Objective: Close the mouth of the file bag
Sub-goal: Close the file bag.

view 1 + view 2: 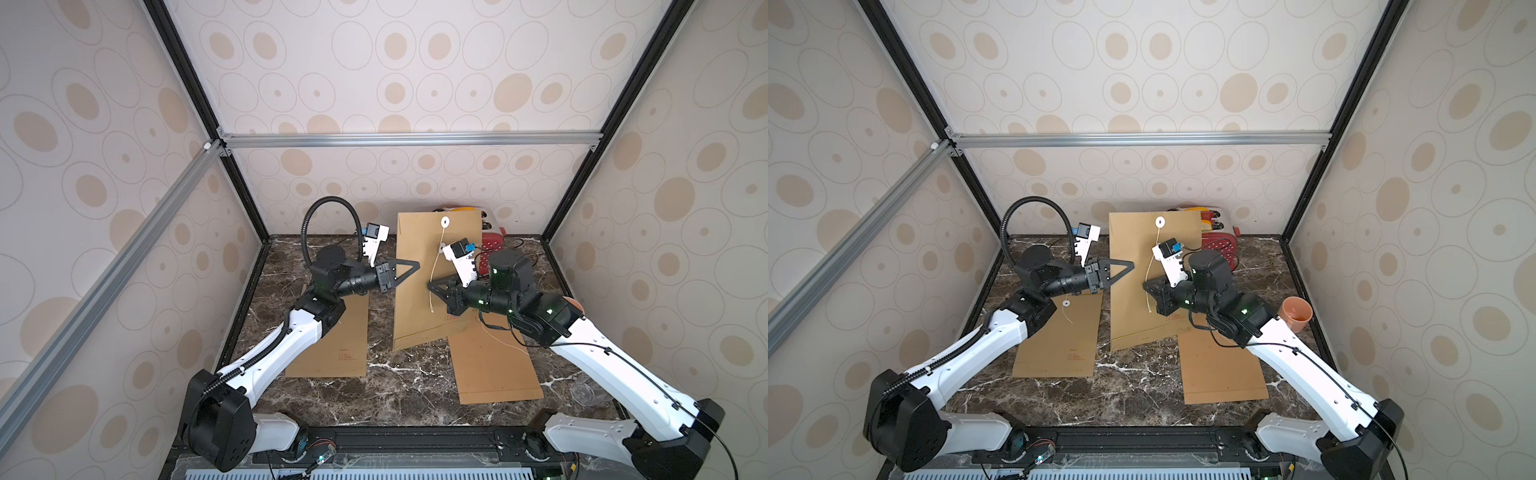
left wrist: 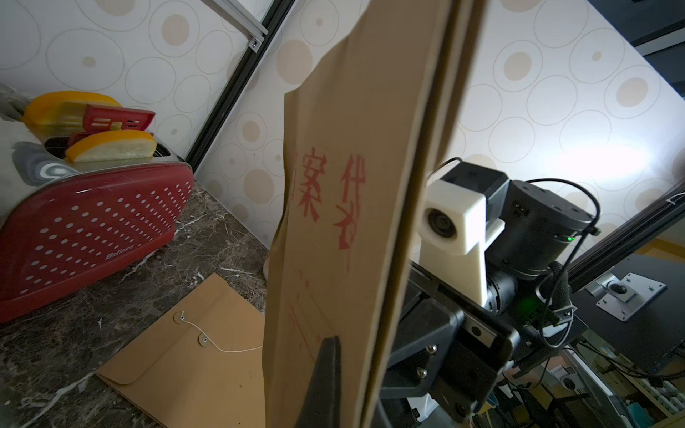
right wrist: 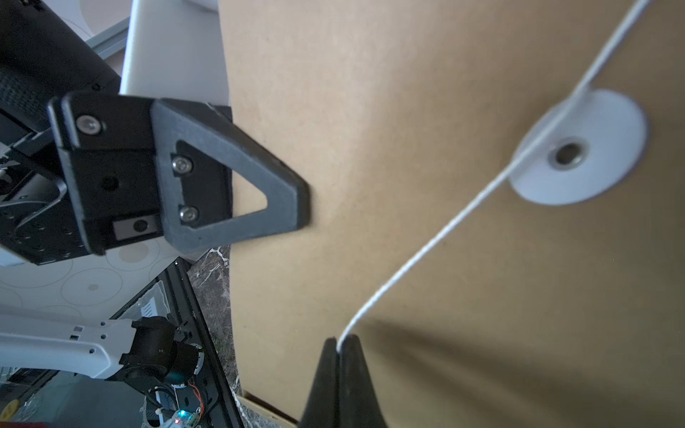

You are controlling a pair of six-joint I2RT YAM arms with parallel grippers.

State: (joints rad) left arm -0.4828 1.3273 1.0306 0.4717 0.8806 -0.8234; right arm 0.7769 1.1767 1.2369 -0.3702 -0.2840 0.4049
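The file bag (image 1: 419,299) (image 1: 1133,307) is a brown paper envelope, held up tilted in mid-table with its lower edge well above the marble. My left gripper (image 1: 417,265) (image 1: 1132,264) (image 2: 343,344) is shut on the bag's left edge, and one finger is hidden behind the paper. A white disc (image 1: 445,222) (image 3: 578,148) sits near the bag's top edge. A white string (image 1: 437,259) (image 3: 426,252) runs down from the disc. My right gripper (image 1: 431,286) (image 1: 1146,286) (image 3: 341,339) is shut on that string, in front of the bag's face (image 3: 407,111).
Two more brown bags lie flat on the marble table (image 1: 395,386), one on the left (image 1: 332,345) and one on the right (image 1: 494,365). A red toaster (image 1: 492,245) (image 2: 85,229) stands at the back wall. An orange cup (image 1: 1296,313) sits at the right edge.
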